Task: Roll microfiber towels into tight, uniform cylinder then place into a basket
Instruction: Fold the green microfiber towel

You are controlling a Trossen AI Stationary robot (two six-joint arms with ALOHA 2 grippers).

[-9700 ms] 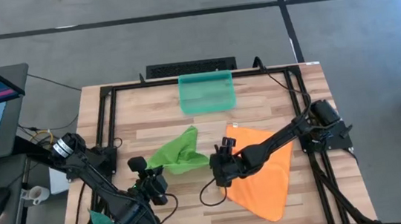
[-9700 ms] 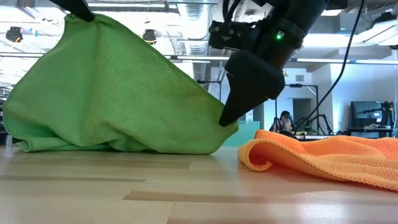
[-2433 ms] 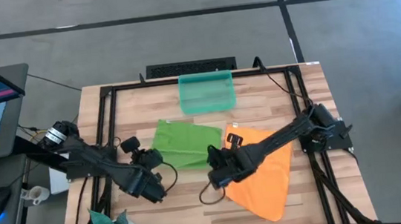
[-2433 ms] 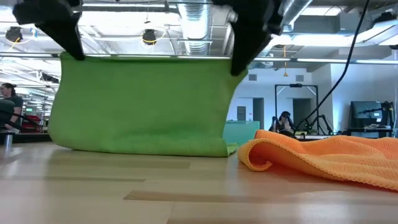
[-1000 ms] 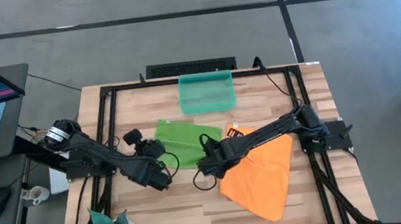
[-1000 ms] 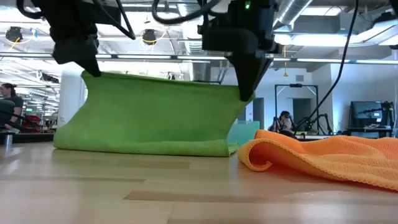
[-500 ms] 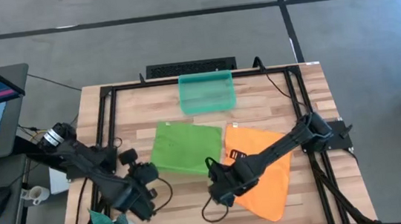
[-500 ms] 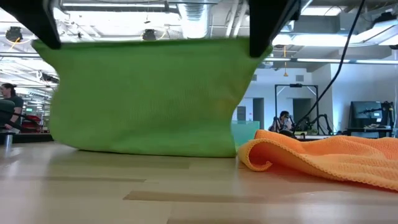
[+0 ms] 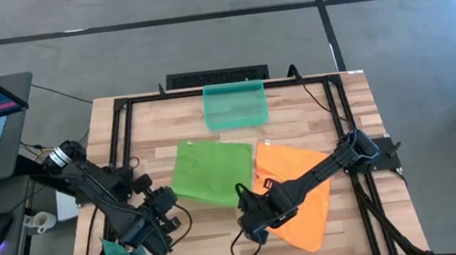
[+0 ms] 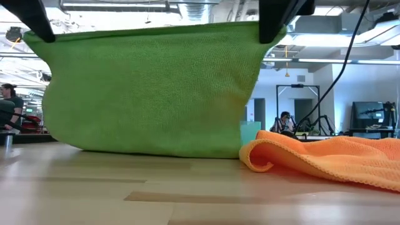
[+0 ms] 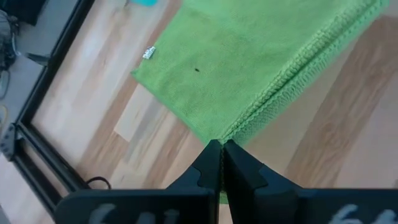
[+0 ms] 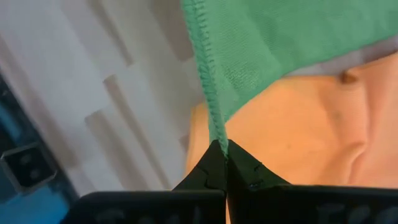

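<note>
1. My left claw (image 9: 162, 209) and my right claw (image 9: 249, 206) are each pinched tight on a near corner of the green towel (image 9: 212, 171), holding its near edge up off the bench (image 9: 311, 106).
2. The towel's far edge rests on the bench, left of the orange towel (image 9: 298, 190).
3. I judge this the spreading step; next I should lay it flat, then roll.
4. The basket (image 9: 235, 105) waits at the far edge.

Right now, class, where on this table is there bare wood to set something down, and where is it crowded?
Bare wood flanks the basket on both sides, and lies left of the green towel. The near middle is crowded: left gripper and right gripper hold that towel's corners beside the orange towel.
</note>
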